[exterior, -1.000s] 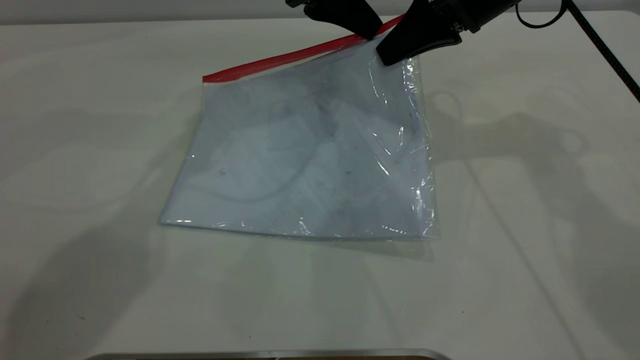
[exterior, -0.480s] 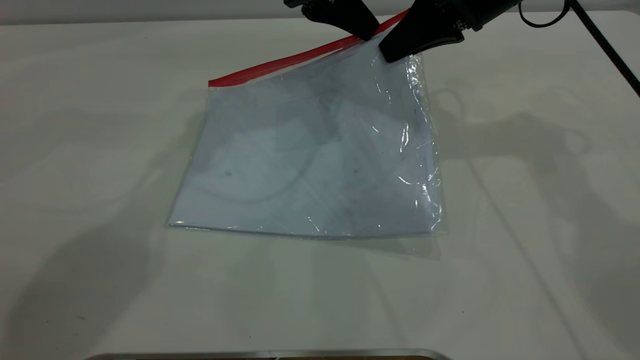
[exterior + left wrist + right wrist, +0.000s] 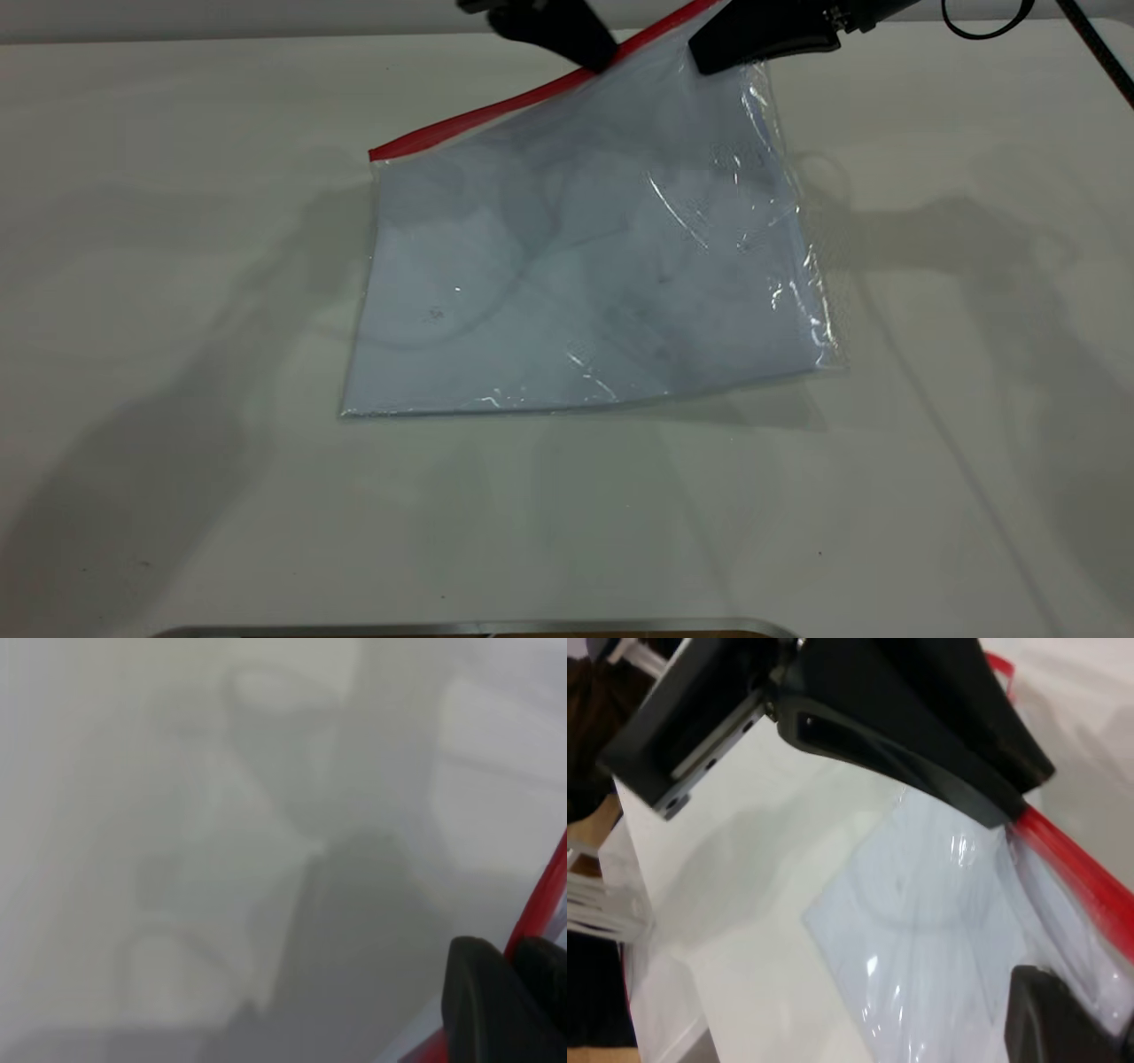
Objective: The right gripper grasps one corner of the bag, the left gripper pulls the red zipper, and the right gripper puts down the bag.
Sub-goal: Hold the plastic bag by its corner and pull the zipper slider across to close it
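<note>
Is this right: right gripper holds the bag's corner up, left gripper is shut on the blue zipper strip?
Not quite: the zipper is red, not blue, as the exterior view shows. The right gripper does hold the bag by its raised corner, and the left gripper is shut on that strip.

Both grippers, left gripper and right gripper, have matte black tapered fingers; a black braided cable trails the right.

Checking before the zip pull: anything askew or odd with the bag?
The bag hangs tilted: the right gripper lifts its far corner, near edge on the table. The left gripper pinches the red zipper. Plastic wrinkled, nothing damaged.
</note>
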Robot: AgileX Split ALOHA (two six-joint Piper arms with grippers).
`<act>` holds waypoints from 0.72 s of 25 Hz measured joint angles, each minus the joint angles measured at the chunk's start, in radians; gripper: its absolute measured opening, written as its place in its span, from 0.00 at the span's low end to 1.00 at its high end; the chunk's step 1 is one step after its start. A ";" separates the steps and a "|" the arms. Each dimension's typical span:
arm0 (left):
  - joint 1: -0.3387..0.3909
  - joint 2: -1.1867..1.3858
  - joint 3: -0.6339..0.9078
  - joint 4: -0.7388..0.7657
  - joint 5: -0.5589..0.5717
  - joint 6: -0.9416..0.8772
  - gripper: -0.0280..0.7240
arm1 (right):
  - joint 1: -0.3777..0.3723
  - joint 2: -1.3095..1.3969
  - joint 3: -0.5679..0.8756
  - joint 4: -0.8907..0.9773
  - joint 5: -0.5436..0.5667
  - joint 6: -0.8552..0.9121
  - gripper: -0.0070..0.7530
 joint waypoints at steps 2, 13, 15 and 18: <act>0.007 0.000 0.000 0.012 -0.002 0.000 0.14 | -0.004 0.000 0.000 0.009 0.000 -0.004 0.05; 0.054 0.005 0.000 0.057 -0.009 0.000 0.14 | -0.041 0.000 0.000 0.067 0.028 -0.033 0.05; 0.064 0.009 0.001 0.059 -0.011 0.000 0.14 | -0.053 0.000 0.000 0.075 0.035 -0.034 0.05; 0.074 0.012 0.001 0.069 -0.012 0.000 0.15 | -0.071 0.000 0.000 0.082 0.042 -0.037 0.05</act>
